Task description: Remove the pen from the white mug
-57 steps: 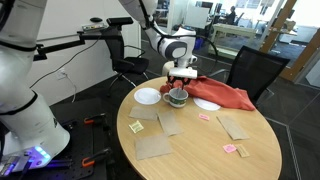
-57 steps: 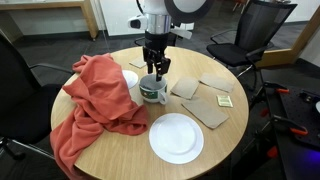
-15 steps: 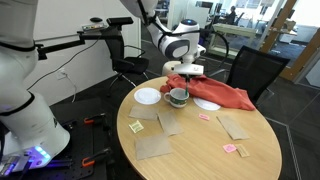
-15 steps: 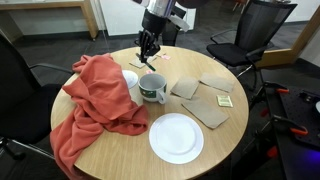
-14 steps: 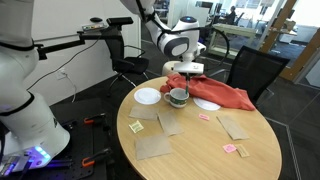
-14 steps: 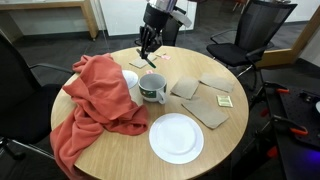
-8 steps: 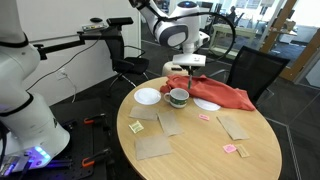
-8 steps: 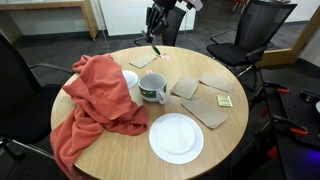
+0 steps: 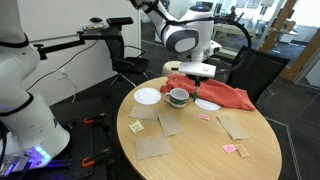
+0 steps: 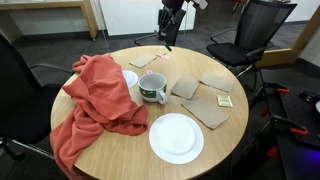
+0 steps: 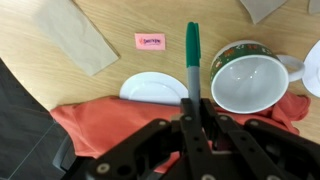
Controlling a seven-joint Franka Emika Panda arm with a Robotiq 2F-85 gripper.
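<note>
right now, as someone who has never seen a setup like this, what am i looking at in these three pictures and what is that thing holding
It is a robot arm with a two-fingered gripper at its end. Two pictures come from cameras that stand away from the robot and look at a round wooden table. The third comes from a camera on the arm's wrist, looking down past the fingers. On the table are a white mug, white plates, a red cloth, brown paper squares and small pink scraps. The gripper is shut on a pen with a green cap, held in the air above the table, clear of the mug.
</note>
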